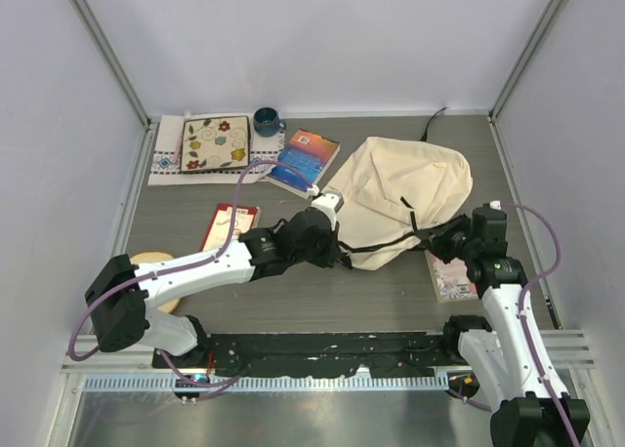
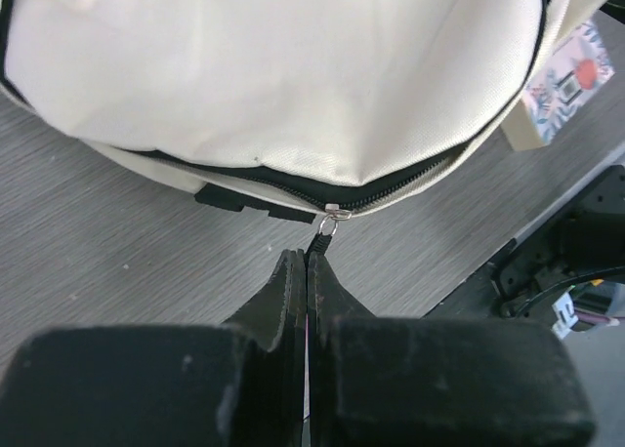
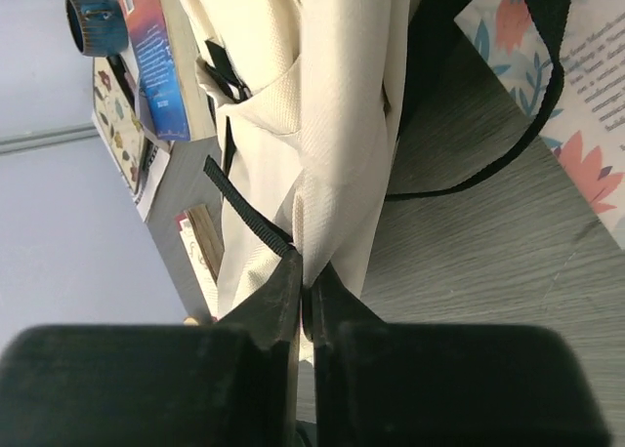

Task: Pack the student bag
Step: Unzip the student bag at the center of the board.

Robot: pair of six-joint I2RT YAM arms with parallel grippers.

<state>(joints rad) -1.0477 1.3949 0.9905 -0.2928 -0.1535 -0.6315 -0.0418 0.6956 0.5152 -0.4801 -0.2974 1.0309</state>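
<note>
Pinching zip pull (image 2: 323,234) w/ L gripper (image 2: 308,264) jaws clamped, R gripper (image 3: 309,283) jaws clamped on student bag (image 1: 395,188) fabric; thin pull could slip out if tugged off-axis.

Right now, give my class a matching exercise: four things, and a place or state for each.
Things: 1 left gripper; 2 right gripper; 3 mug; 4 blue book.
Places or states: A by the far edge of the table; B shut on the zipper pull; C lying between mug and student bag; D pinching the student bag's fabric.
Pairs: 1-B, 2-D, 3-A, 4-C.
</note>
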